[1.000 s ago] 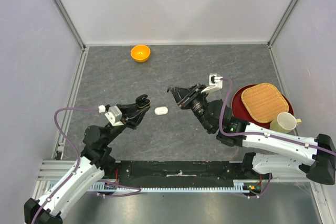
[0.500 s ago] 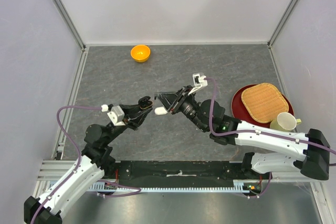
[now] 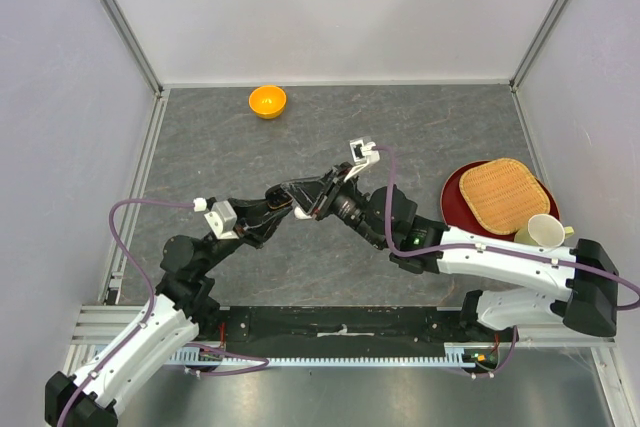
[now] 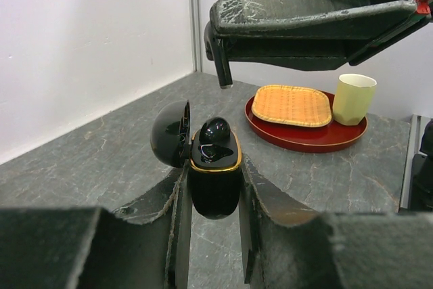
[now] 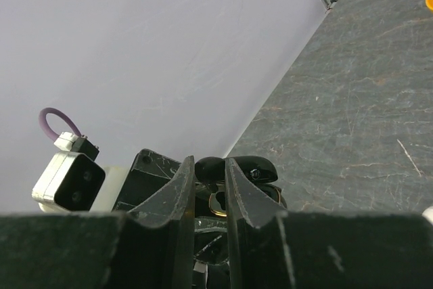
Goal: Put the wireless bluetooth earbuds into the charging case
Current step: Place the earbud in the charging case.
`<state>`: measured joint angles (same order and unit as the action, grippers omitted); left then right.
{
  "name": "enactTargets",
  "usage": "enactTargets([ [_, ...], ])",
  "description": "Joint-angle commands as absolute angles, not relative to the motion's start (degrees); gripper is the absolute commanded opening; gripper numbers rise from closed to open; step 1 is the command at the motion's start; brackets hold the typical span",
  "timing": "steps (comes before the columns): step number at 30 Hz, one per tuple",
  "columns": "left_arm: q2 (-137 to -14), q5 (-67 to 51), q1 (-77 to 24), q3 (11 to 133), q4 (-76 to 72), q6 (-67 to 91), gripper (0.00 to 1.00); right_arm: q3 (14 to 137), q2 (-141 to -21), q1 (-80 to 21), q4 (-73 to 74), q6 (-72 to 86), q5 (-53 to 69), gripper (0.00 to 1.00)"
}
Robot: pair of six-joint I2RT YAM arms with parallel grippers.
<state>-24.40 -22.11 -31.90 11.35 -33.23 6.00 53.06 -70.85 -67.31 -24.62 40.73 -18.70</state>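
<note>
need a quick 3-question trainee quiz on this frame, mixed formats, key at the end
1. True or false: the left gripper holds the charging case with its lid open.
2. What rests on the red tray? A) a woven mat and a cup B) a spoon C) a bottle
3. Fill in: a black ___ sits in the case.
Key: 1 true; 2 A; 3 earbud.

Open black charging case (image 4: 214,181) holds one black earbud (image 4: 215,130).
</note>
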Motion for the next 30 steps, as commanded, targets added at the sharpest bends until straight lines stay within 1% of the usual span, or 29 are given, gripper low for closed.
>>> enactTargets([
  [1, -25.22, -23.03, -31.82, 13.80, -37.17, 7.47, 0.02, 56.42, -71.63, -68.03, -24.52, 39.73, -18.28, 0.00],
  [12, -25.93, -22.94, -31.90, 13.80, -38.41, 7.73, 0.02, 57.57, -73.04, -69.87, -20.74, 36.65, -24.34, 0.00],
  [30, -26.46, -22.76, -31.82, 13.27, -39.37, 8.61, 0.02, 58.36, -74.71, -71.10, -22.06, 36.30, -24.96, 0.00],
])
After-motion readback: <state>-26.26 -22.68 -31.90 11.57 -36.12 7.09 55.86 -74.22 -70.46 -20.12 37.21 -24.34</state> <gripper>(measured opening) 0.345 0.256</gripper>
